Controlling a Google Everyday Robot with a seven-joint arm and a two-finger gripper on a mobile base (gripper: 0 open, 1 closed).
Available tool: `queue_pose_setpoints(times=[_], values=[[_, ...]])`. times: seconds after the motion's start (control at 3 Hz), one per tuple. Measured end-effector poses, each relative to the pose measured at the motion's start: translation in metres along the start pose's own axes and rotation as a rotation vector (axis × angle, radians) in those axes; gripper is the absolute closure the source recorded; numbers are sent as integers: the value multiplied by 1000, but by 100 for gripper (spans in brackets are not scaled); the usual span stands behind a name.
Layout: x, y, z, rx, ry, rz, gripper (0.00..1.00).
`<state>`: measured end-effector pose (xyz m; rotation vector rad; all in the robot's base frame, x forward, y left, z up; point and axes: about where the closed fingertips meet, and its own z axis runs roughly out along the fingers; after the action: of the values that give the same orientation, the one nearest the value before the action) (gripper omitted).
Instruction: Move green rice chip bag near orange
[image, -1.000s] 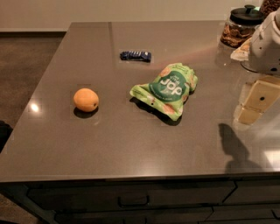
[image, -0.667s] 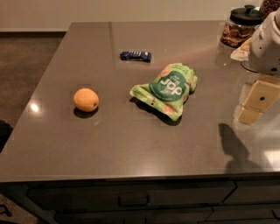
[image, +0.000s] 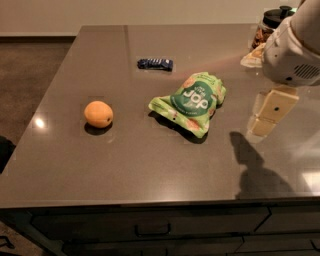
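Note:
The green rice chip bag lies flat near the middle of the grey countertop, light green with a dark green round logo. The orange sits on the counter to the bag's left, a clear gap between them. My gripper hangs at the right side, above the counter and to the right of the bag, apart from it. It holds nothing that I can see. Its shadow falls on the counter below it.
A small dark blue wrapper lies behind the bag. A glass jar with a black lid stands at the back right corner. Drawers run along the counter's front edge.

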<state>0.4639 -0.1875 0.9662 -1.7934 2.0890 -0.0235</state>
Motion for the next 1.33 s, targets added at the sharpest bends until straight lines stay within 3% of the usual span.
queue_pose_setpoints(times=[0.33, 0.67, 1.0, 1.33], values=[[-12, -12, 19, 6, -48, -62, 0], [-24, -27, 55, -6, -58, -167, 0], [-31, -48, 90, -19, -34, -307, 0], [-36, -62, 106, -22, -17, -402, 0]])
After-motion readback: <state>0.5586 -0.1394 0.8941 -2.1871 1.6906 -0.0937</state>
